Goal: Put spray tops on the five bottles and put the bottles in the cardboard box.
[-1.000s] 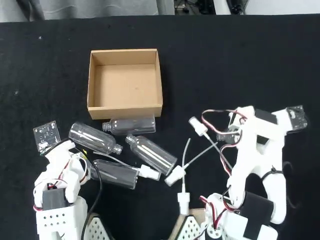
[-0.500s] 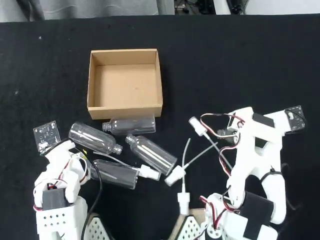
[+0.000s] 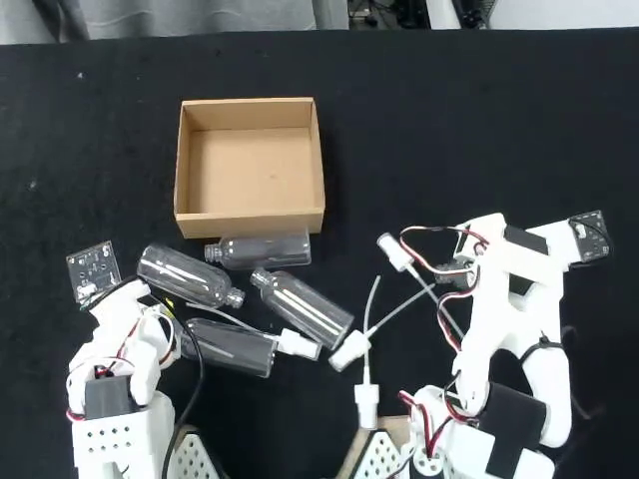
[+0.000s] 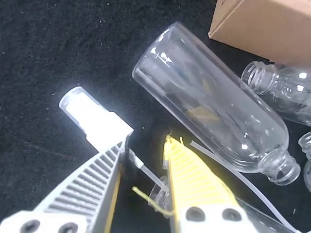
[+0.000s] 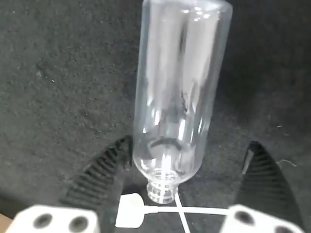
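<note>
Right gripper [image 5: 188,146] straddles bottle [image 5: 180,87], jaws wide (spray top [image 5: 130,210] beside neck).

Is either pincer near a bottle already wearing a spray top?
No. The left pincer sits just beside uncapped bottles; the right pincer is across the table, straddling an uncapped bottle.

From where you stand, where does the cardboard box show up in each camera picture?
High view: the cardboard box sits upper left of middle on the black table, open side up.
Left wrist view: one corner of it, just past the bottles' open necks.
Right wrist view: a bit of it, in the bottom left corner.
Shared landmark: the clear bottle lying beside the box's near wall.
</note>
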`<action>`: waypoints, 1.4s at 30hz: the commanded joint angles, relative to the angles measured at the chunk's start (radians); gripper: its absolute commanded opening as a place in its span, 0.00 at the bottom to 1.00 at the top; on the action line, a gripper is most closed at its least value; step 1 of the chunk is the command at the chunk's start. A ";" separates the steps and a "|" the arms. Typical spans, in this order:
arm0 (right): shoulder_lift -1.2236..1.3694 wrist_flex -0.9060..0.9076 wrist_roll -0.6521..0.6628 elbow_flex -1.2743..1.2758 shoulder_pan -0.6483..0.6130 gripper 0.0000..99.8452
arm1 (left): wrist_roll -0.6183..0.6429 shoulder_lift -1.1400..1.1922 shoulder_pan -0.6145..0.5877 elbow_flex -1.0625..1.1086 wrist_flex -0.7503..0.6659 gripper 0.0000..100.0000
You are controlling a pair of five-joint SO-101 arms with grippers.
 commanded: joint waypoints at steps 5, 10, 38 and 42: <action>-0.061 0.152 0.032 -0.127 0.023 0.31 | -0.002 -0.005 -0.007 0.022 -0.002 0.12; -0.061 0.244 0.040 -0.203 0.021 0.31 | -0.002 -0.005 -0.007 0.022 -0.002 0.12; -0.059 0.580 0.773 -0.499 0.023 0.31 | -0.002 -0.005 -0.007 0.022 -0.002 0.12; -0.058 0.580 0.901 -0.499 0.023 0.31 | -0.002 -0.005 -0.007 0.022 -0.002 0.12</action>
